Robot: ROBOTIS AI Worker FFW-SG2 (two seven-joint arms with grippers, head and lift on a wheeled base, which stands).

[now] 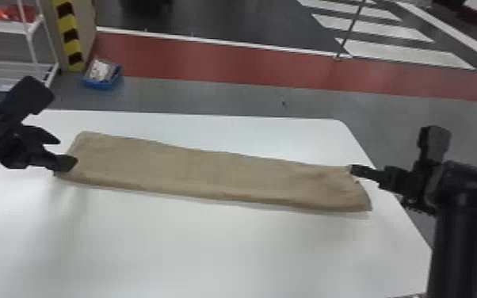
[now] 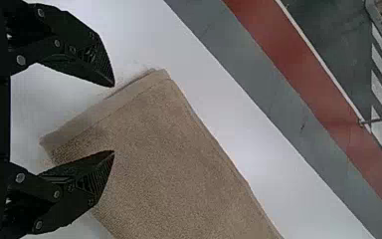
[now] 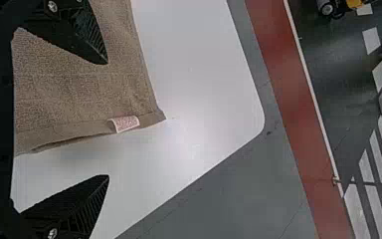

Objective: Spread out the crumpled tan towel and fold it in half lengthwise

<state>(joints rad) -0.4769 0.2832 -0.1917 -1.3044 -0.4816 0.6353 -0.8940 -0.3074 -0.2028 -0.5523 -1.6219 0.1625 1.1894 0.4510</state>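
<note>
The tan towel point(image 1: 218, 174) lies as a long, narrow folded strip across the white table, its right end slightly wrinkled. At its left end is my left gripper point(image 1: 69, 152), open, one finger over the towel's edge. In the left wrist view the left gripper point(image 2: 113, 118) has its fingers well apart above the towel's end point(image 2: 154, 149). My right gripper point(image 1: 354, 170) is at the strip's right end. The right wrist view shows the right gripper point(image 3: 108, 119) open, one finger over the towel point(image 3: 79, 84), the other over bare table, with a small white tag point(image 3: 124, 123) on the hem between them.
The white table point(image 1: 194, 245) extends in front of the towel, with its far edge a short way behind it. The table's right edge passes beneath the right arm. On the floor beyond stand a blue bin point(image 1: 102, 75) and a white shelf point(image 1: 12, 63).
</note>
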